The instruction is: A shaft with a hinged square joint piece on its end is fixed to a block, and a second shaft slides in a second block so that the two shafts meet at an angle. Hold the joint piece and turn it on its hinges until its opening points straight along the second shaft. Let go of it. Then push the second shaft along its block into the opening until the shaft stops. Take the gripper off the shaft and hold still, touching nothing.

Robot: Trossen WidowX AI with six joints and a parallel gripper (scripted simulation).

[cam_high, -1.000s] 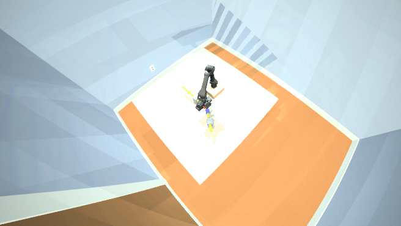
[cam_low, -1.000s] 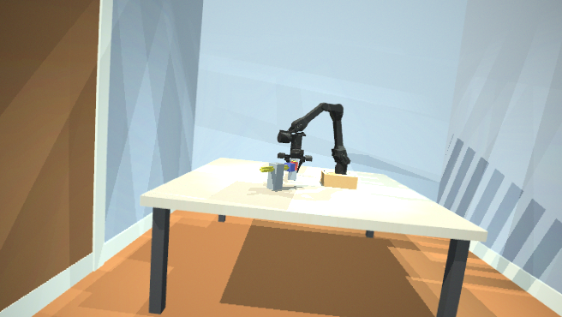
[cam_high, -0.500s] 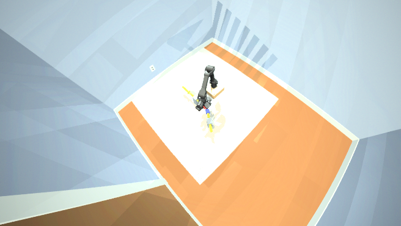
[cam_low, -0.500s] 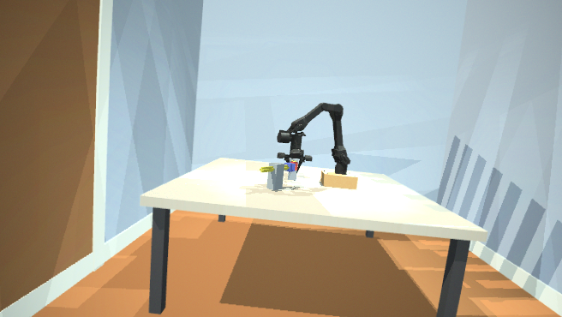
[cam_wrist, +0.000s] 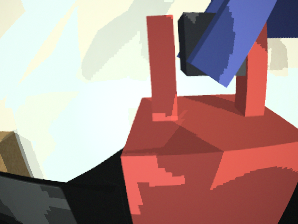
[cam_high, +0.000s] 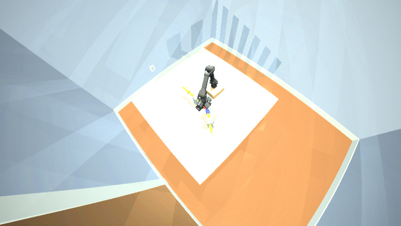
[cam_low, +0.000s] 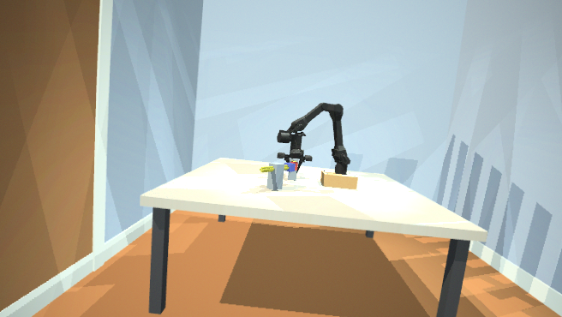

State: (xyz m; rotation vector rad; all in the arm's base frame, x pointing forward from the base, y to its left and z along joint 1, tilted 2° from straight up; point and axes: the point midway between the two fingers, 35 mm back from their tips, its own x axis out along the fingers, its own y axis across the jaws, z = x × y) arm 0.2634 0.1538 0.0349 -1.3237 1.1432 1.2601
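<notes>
The pincer (cam_high: 203, 106) (cam_low: 295, 168) (cam_wrist: 188, 140) is pinching the red piece (cam_high: 205, 107) (cam_low: 296, 164) (cam_wrist: 185, 140), its dark fingers at either side of it. The red piece is up off the bench (cam_high: 189, 153) (cam_low: 257, 211), its two prongs around a black core (cam_wrist: 197, 50). On one side of it, the blue fork (cam_high: 207, 112) (cam_low: 290, 167) (cam_wrist: 232, 42) reaches in at a slant between the prongs; beyond that fork, a yellow shaft (cam_high: 211, 128) (cam_low: 266, 170) runs through a grey block (cam_high: 209, 121) (cam_low: 275, 176). On the red piece's other side, a second yellow shaft (cam_high: 186, 90) lies at an angle to the first, with a second block (cam_high: 195, 100) (cam_low: 292, 176) nearer the red piece. The wooden box (cam_high: 216, 93) (cam_low: 344, 182) (cam_wrist: 9, 152) stands apart from the red piece, at the arm's (cam_high: 205, 83) (cam_low: 338, 133) foot.
</notes>
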